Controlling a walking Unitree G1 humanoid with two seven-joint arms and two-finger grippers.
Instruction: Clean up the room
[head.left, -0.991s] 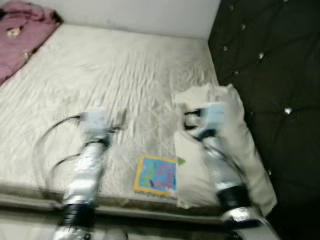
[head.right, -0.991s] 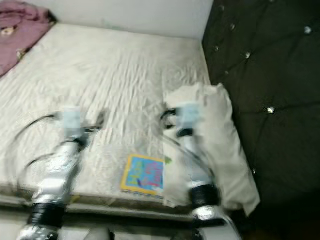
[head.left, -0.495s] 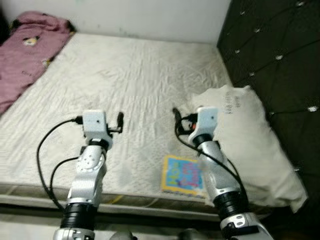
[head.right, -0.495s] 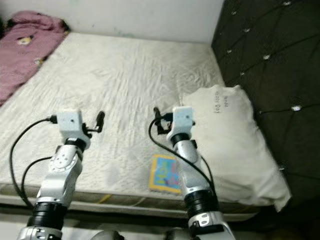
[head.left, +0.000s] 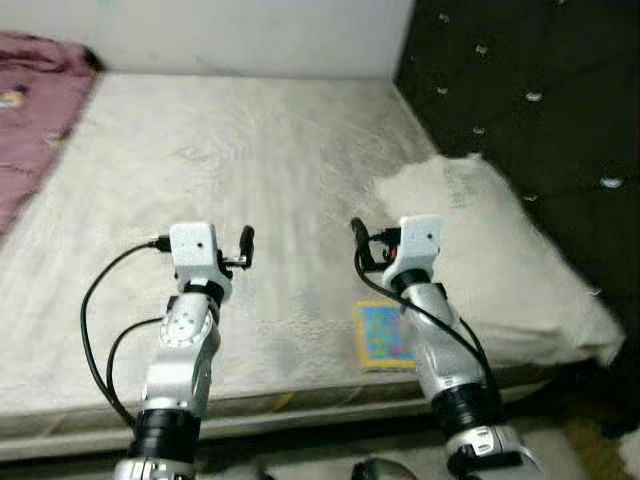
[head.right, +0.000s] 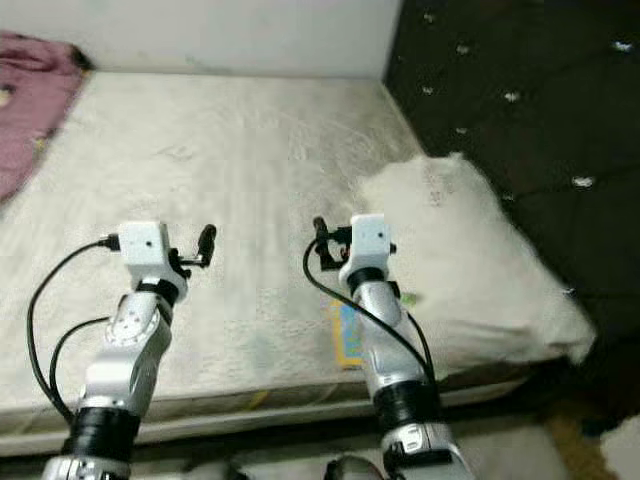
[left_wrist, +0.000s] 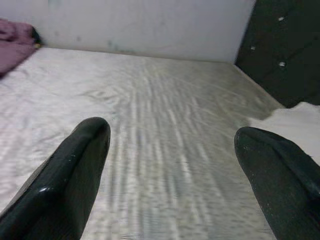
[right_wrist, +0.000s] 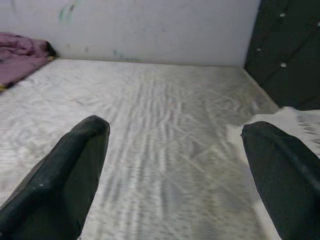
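With both the left claw (head.left: 247, 243) and right claw (head.left: 358, 236) spread apart and empty above the bed (head.left: 230, 150), the colourful book (head.left: 384, 336) lies below and behind the right claw, beside the pillow (head.left: 500, 250), so a blind reach could snag the pillow or shove the book off the mattress edge.

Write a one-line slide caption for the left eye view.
Both arms raised over a bare mattress, left gripper and right gripper open, colourful book beside a white pillow.

bare quilted mattress (head.left: 250, 150) with white pillow (head.left: 500, 260), colourful book (head.left: 385, 335), pink blanket (head.left: 30, 120)
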